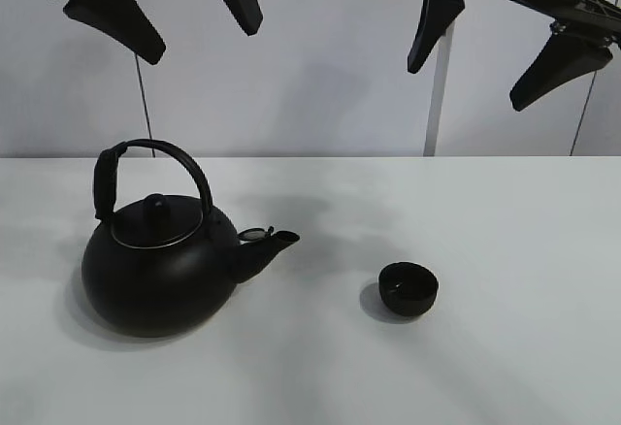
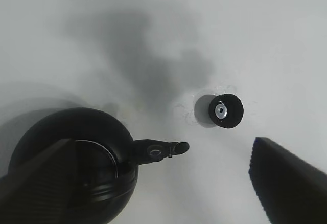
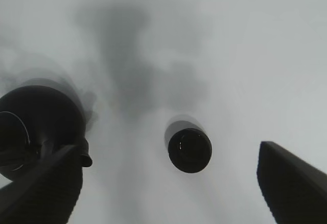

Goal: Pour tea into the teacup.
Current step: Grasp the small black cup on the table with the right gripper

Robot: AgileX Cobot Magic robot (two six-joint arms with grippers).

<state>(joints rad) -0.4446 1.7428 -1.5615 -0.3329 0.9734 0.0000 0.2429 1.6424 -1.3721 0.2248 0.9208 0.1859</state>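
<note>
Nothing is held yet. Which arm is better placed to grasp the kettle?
Left, likely. The left end effector hangs open above the kettle, near its arched handle; the right end effector hangs open above the teacup side, farther away.

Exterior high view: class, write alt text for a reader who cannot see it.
A black kettle stands on a white table, its spout pointing toward a small black teacup that sits apart on the right. The left gripper and the right gripper hang open above them, holding nothing.

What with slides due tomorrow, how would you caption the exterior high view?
Left tool and right tool hang open; below, kettle spout faces teacup.
</note>
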